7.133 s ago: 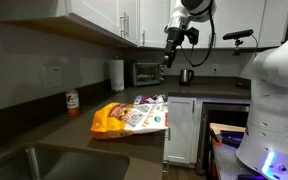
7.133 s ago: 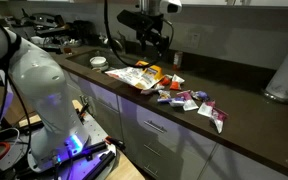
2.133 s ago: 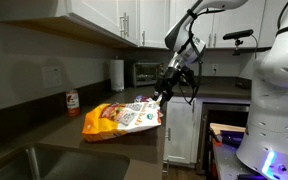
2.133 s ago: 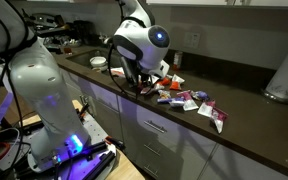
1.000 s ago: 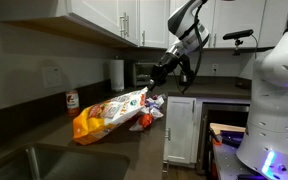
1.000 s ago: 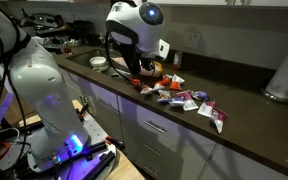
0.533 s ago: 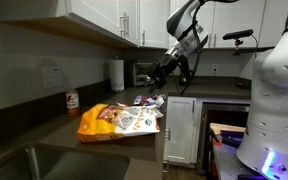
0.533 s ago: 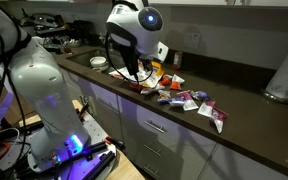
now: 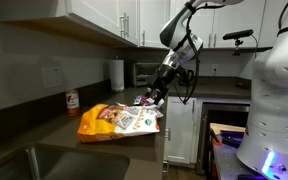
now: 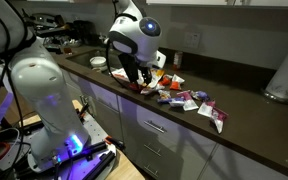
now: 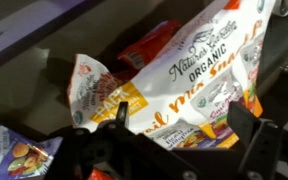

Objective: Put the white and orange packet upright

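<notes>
the white and orange packet (image 9: 119, 120) has slipped back flat on the counter (image 9: 79, 152) after your lift a second ago, so it's not upright. your gripper (image 9: 152, 98) hovers at its right edge, jaws spread, empty; a regrasp looks needed.

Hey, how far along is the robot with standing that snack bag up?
Nothing done yet: the white and orange packet lies flat on the counter. In hand: the gripper hovers open over its end, not gripping. Left: grasp it, tip it upright, let go.
</notes>
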`<state>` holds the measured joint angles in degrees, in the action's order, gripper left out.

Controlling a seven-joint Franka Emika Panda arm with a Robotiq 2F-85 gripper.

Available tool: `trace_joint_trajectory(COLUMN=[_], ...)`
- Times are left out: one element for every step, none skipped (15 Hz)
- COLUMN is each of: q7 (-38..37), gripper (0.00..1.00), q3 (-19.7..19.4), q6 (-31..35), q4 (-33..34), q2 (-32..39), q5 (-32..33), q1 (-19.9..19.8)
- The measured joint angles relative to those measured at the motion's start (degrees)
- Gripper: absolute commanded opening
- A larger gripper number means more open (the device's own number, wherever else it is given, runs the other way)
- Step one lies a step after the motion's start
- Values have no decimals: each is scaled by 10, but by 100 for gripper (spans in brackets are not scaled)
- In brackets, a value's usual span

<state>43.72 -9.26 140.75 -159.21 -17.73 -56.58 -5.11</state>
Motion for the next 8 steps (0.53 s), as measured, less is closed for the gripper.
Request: trace_joint_trajectory(q7=[-7,-14,-18,-20,-20,-20,-20,-20], gripper=[100,100,100,100,100,100,100,100], q3=[1,1,1,1,1,0,-2,-3], q6=[10,19,26,32,36,39,39,40], q4=[0,0,0,0,0,0,0,0], q2=[7,13,18,22,27,32,37,42], q5=[21,39,53,60,63,63,63,63], q1=[0,0,0,0,0,0,0,0])
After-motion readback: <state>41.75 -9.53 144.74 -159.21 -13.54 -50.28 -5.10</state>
